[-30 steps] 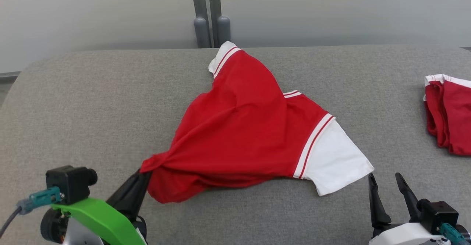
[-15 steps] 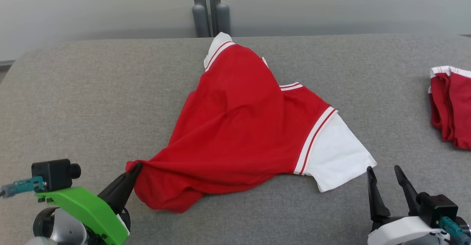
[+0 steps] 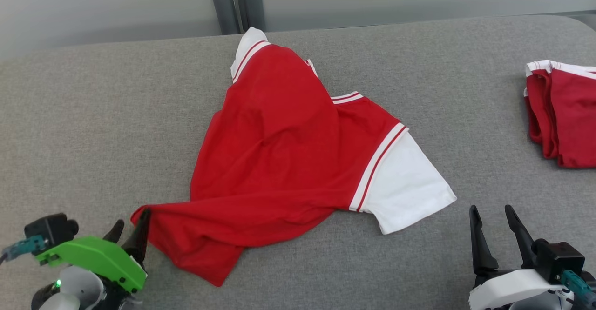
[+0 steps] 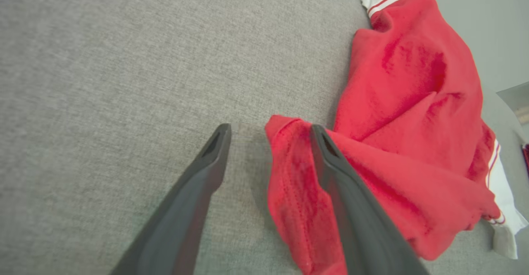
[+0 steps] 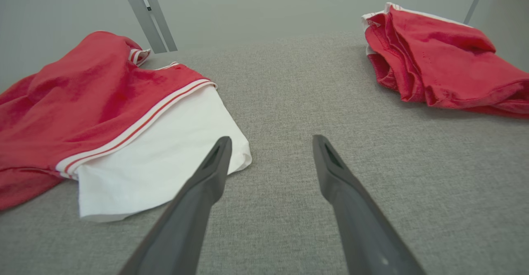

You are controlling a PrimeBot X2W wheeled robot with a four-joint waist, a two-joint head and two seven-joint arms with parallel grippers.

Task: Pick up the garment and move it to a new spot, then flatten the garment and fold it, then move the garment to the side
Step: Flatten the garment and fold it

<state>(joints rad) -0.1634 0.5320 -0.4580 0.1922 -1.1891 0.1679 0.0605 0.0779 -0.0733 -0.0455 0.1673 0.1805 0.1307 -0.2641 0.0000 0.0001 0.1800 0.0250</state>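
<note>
While red garment [image 3: 279,151] lies crumpled on grey surface [image 3: 93,114], left gripper [image 3: 132,218] is spread wide, cloth corner loose between its fingers [image 4: 190,192]. Likewise right gripper [image 3: 491,207]: spread, holding nothing.

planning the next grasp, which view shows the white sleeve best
Right wrist view: the white sleeve lies close and flat beside the right gripper. The head view shows it whole but smaller; the left wrist view catches a sliver at its edge.

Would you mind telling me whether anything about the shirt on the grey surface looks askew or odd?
The red and white shirt lies rumpled rather than flat: its corner beside the left tool is twisted into a bunched ridge, and one white sleeve splays out. Nothing looks torn.
</note>
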